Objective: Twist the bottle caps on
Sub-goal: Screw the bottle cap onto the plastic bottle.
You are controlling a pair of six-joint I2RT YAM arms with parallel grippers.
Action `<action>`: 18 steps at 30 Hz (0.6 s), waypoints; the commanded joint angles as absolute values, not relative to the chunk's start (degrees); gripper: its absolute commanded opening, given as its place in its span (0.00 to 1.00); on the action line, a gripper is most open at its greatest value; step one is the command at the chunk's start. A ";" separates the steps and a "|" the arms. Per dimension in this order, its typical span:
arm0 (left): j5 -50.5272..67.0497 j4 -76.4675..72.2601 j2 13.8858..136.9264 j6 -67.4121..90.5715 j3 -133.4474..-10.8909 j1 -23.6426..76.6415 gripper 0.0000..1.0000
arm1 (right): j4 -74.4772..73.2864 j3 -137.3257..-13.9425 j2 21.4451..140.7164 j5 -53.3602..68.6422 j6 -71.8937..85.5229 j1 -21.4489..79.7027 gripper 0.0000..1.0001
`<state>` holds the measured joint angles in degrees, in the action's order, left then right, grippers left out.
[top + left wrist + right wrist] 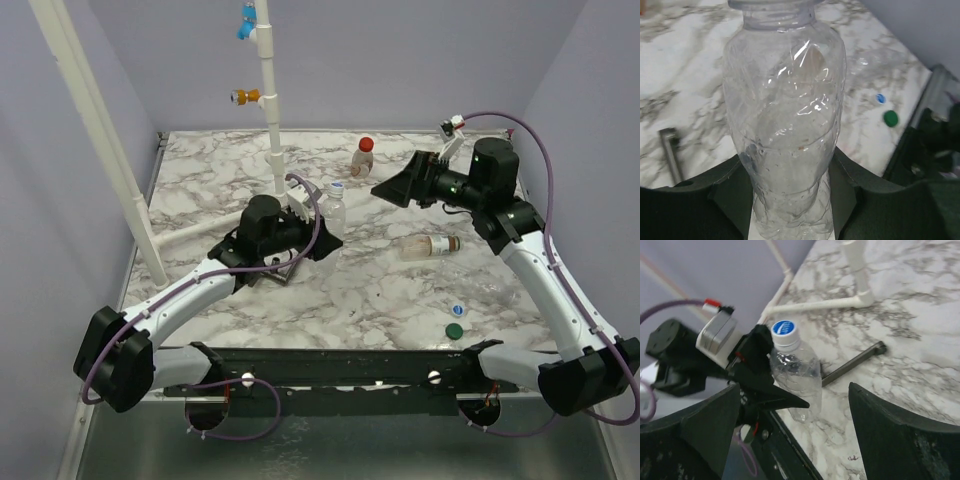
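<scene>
The bottle (335, 213) is upright, mid counter (400, 295), with its blue-topped cap (784, 330) on, pinched low by my left pincer (322, 240). My right pincer (393, 189) is spread wide, off to the side. To tighten, I'd grab the cap squarely and keep the bottle steady.

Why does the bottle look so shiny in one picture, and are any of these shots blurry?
Left wrist view: white glare streaks on the clear bottle, with the marble table behind it soft. Right wrist view: the near dark fingers are blurred, the white-and-blue cap sharper. Top external view: even light, faint shadows.
</scene>
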<state>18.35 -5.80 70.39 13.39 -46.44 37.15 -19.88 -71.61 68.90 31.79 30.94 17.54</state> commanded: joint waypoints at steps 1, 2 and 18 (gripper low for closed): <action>49.85 -17.05 67.23 23.18 -43.50 33.59 0.00 | -7.99 -66.25 66.70 52.86 28.06 17.67 0.90; 52.67 -20.11 67.06 25.74 -42.96 33.17 0.00 | -5.71 -65.38 66.74 54.83 29.04 17.67 0.88; 67.36 -42.85 72.74 46.57 -41.57 32.95 0.00 | 16.24 -61.14 70.49 63.28 41.93 21.62 0.69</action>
<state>62.94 -35.64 71.48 41.67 -42.24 33.08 10.87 -60.40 68.75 61.23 39.40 19.75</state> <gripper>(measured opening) 0.537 0.715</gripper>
